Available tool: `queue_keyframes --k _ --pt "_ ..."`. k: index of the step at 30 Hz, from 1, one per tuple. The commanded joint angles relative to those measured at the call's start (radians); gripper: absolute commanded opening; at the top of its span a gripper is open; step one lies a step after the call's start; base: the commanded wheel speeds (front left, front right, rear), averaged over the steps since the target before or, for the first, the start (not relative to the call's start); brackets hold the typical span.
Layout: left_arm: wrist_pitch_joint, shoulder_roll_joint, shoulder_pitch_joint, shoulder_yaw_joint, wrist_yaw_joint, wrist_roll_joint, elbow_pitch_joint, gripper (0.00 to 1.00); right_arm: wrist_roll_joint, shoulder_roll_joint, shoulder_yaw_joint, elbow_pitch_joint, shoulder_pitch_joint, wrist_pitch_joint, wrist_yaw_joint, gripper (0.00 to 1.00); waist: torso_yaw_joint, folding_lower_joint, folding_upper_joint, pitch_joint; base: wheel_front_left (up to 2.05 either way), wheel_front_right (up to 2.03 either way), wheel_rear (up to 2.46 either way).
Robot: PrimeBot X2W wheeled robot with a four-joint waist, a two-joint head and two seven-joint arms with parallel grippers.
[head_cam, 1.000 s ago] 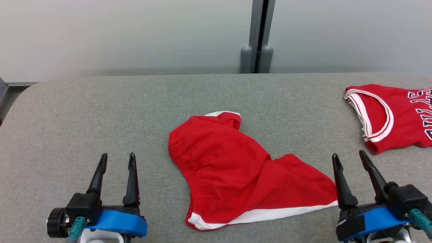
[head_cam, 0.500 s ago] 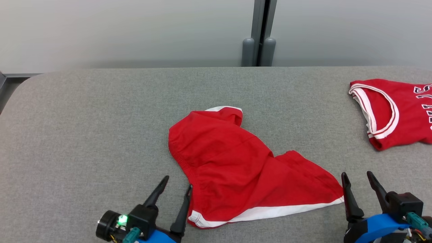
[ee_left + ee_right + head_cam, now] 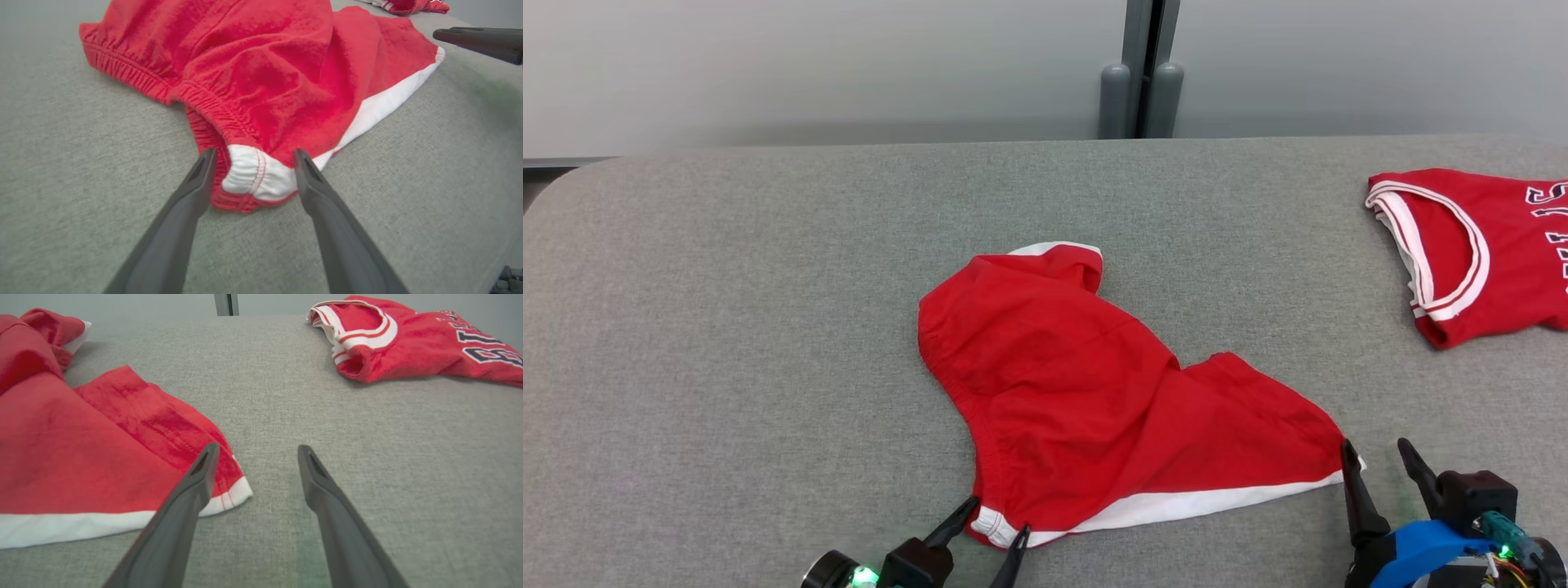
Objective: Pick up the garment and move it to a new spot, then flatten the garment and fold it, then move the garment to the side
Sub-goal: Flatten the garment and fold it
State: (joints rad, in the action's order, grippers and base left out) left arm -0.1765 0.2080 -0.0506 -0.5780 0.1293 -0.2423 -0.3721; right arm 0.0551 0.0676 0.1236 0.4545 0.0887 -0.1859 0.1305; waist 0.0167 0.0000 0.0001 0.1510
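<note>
Red shorts (image 3: 1078, 392) on desk (image 3: 727, 327); left jaws released, straddling near corner; right jaws released, at right corner.

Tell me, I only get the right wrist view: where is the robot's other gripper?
Observer: The left gripper is at the near left corner of the red shorts, low over the grey table.
Operator: Has it grabbed them?
Observer: No. The left wrist view shows its two fingers spread open, one on either side of the white-trimmed corner, not pinching it.
</note>
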Motion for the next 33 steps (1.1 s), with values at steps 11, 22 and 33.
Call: queue_keyframes --k 11,22,33 --pt "-0.01 0.001 -0.057 -0.102 0.001 -0.049 -0.034 1.0 0.028 0.002 -0.058 0.173 0.064 -0.013 0.001 1.0 0.008 0.0 -0.0001 0.011 0.0 0.0 0.0" --pt "-0.021 -0.007 -0.081 -0.133 0.001 -0.1 -0.077 0.0 0.085 -0.004 -0.14 0.138 0.027 -0.041 0.001 0.0 0.008 0.0 -0.0001 -0.003 0.0 0.0 0.0" --pt "-0.031 0.032 -0.09 -0.101 -0.003 -0.181 0.095 0.0 0.207 0.014 -0.21 -0.166 -0.078 0.04 0.001 0.0 -0.001 0.0 -0.0001 -0.013 0.0 0.0 0.0"
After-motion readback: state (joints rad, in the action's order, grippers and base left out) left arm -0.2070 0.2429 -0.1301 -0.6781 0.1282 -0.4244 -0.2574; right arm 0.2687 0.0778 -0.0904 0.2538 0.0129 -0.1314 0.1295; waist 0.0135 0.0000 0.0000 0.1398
